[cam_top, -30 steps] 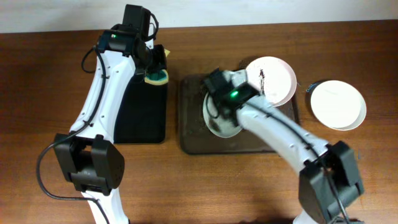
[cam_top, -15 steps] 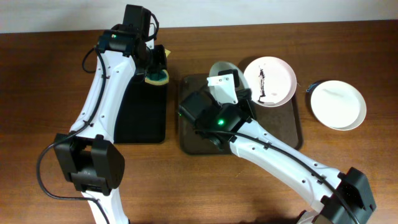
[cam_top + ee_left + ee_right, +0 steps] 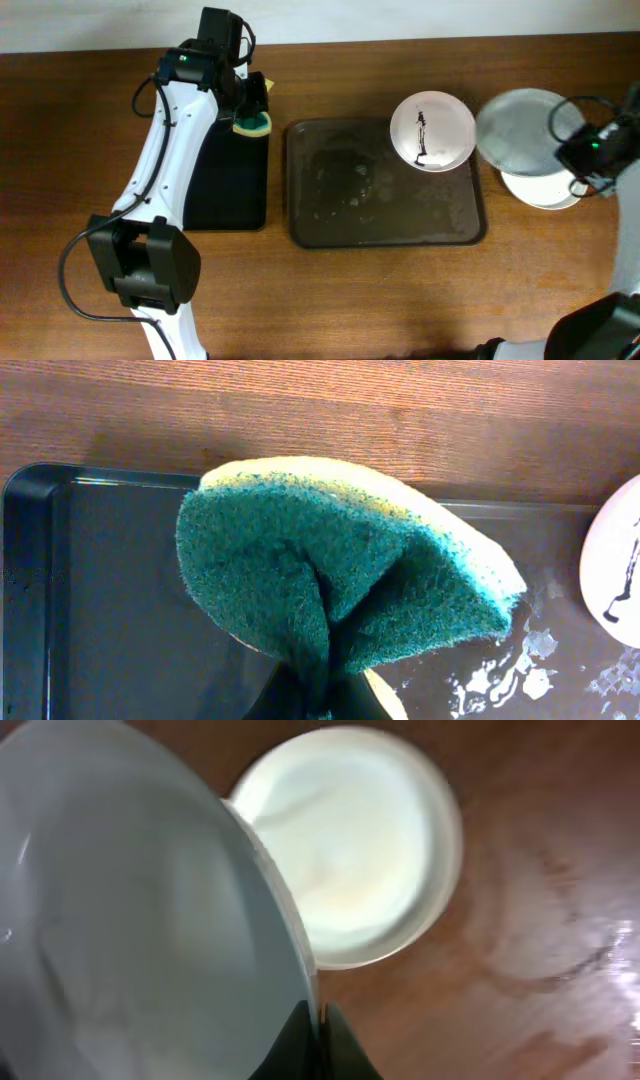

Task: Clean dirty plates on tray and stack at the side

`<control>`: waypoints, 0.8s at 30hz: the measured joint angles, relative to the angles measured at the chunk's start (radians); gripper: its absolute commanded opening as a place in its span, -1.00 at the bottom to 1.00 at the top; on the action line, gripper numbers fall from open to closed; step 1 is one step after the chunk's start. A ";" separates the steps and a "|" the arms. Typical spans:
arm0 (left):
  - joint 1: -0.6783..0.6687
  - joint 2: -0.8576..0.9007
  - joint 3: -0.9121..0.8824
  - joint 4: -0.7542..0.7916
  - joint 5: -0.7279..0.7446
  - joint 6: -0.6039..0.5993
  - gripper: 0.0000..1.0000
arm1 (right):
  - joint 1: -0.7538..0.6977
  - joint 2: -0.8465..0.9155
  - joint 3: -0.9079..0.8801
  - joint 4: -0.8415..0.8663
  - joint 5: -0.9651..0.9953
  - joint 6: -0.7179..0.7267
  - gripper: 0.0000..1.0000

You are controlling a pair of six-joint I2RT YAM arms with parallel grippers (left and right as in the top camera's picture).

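My left gripper (image 3: 252, 112) is shut on a green and yellow sponge (image 3: 253, 124), folded in the jaws (image 3: 340, 570), above the gap between the black mat and the brown tray (image 3: 310, 225). A dirty white plate (image 3: 432, 131) with a dark streak lies at the tray's far right corner. My right gripper (image 3: 577, 160) is shut on the rim of a clean white plate (image 3: 515, 118), held above a white plate on the table (image 3: 545, 187) to the right of the tray. In the right wrist view the held plate (image 3: 130, 920) hangs over the lying plate (image 3: 360, 850).
A black mat (image 3: 228, 180) lies left of the tray under the left arm. The tray's surface shows wet smears (image 3: 505, 675). Bare wooden table (image 3: 350, 290) runs along the front.
My right arm has swung from over the tray to the far right, carrying the plate off the tray to above the plate at the side. The left arm has not moved.
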 measured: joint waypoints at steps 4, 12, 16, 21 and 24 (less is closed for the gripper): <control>0.000 0.000 0.000 0.000 0.000 0.000 -1.00 | -0.204 0.135 -0.062 0.087 0.012 -0.002 -0.64; 0.000 0.000 0.000 0.016 0.000 0.000 -1.00 | -0.125 0.236 -0.047 0.183 -0.119 -0.067 0.07; 0.000 0.000 0.000 0.019 0.000 0.000 -1.00 | 0.088 0.237 0.005 0.152 -0.144 -0.106 0.15; -0.001 0.000 0.000 0.019 -0.008 0.000 -1.00 | 0.262 0.340 0.006 0.181 -0.128 -0.119 0.10; -0.001 0.000 0.000 0.019 -0.009 0.000 -1.00 | 0.315 0.439 0.006 0.227 -0.081 -0.118 0.02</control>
